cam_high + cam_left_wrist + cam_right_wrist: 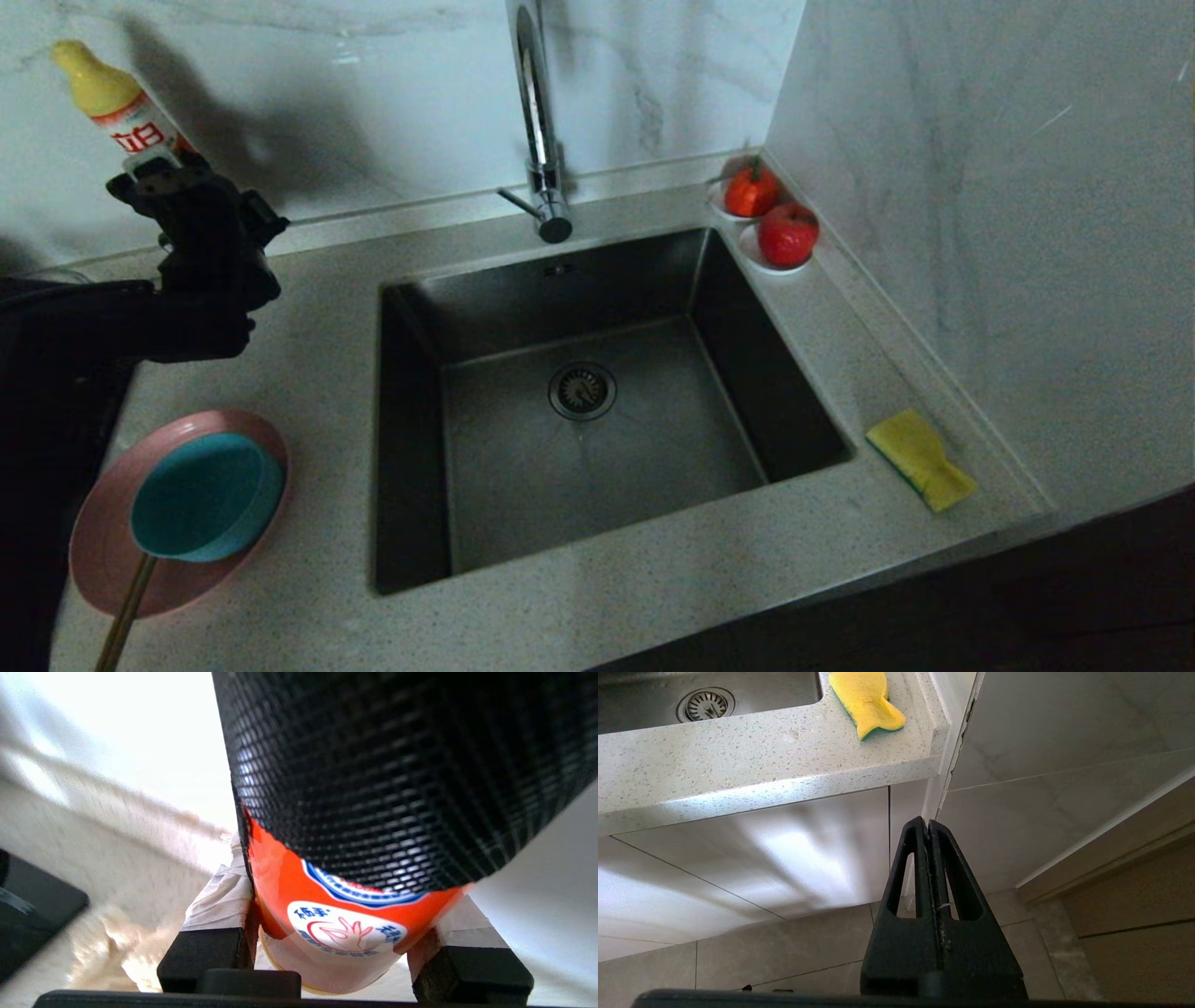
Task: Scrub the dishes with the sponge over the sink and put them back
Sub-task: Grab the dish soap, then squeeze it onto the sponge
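Nearest the robot, the right gripper hangs parked in front of the table edge, its fingers pressed together on nothing. On the near left of the table the pink plate lies flat with the teal bowl resting in it, tilted; a thin wooden stick runs from under the bowl toward the near edge. Across the sink, which holds no dish, the sponge lies on the right rim, untouched, well apart from both dishes. Farther back on the left, the left gripper is raised above the table, fingers clamped on a detergent bottle with a yellow cap. At the far right corner sit two red fruits on white saucers, beside the tap. Judging from this, scrubbing has not begun: soap is in hand, and every dish remains to be washed and returned.
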Robot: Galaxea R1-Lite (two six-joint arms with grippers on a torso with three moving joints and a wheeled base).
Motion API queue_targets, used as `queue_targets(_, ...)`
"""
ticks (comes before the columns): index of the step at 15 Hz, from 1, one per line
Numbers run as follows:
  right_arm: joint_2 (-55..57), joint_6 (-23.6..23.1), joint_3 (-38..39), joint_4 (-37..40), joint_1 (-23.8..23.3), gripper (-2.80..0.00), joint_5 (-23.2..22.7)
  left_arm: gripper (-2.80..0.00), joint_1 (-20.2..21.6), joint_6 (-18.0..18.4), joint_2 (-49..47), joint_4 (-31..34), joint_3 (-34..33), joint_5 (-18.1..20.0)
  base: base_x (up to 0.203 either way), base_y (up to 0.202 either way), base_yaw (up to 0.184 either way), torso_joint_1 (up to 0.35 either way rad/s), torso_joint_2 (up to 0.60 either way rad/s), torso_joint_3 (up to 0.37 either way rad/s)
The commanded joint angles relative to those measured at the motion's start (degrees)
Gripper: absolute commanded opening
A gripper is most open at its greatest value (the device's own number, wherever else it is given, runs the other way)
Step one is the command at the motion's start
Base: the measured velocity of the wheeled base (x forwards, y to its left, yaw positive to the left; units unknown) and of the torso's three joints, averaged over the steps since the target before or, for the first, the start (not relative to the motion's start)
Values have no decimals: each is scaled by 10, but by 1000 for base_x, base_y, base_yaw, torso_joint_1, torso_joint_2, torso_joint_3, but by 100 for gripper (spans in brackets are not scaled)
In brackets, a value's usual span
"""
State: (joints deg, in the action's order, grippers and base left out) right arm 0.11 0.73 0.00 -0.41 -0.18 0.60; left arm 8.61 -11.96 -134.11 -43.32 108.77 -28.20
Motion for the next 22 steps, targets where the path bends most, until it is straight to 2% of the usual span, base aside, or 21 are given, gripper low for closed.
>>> queue_targets(1,0,1,0,0,0,-280,0,-280,-10,1,70,1,-26,-3,0,0,0,0,0,0)
queue_targets(3,0,0,0,0,0,-280,0,-280,-28,12,115,8,-48,-4,0,0,0,0,0,0)
queue_targets(7,0,0,0,0,0,-280,0,-280,-51,30,231,63,-103,-2,0,0,0,0,0,0)
queue_targets(11,0,0,0,0,0,-280,0,-280,-72,51,351,174,-123,5,0,0,0,0,0,0)
queue_targets(14,0,0,0,0,0,-280,0,-280,-103,58,433,259,-147,43,0,0,0,0,0,0)
queue_targets(18,0,0,0,0,0,-280,0,-280,-164,95,525,287,-241,76,0,0,0,0,0,0)
queue_targets(20,0,0,0,0,0,-280,0,-280,-206,125,571,289,-287,81,0,0,0,0,0,0)
queue_targets(22,0,0,0,0,0,-280,0,-280,-253,162,603,292,-304,90,0,0,0,0,0,0)
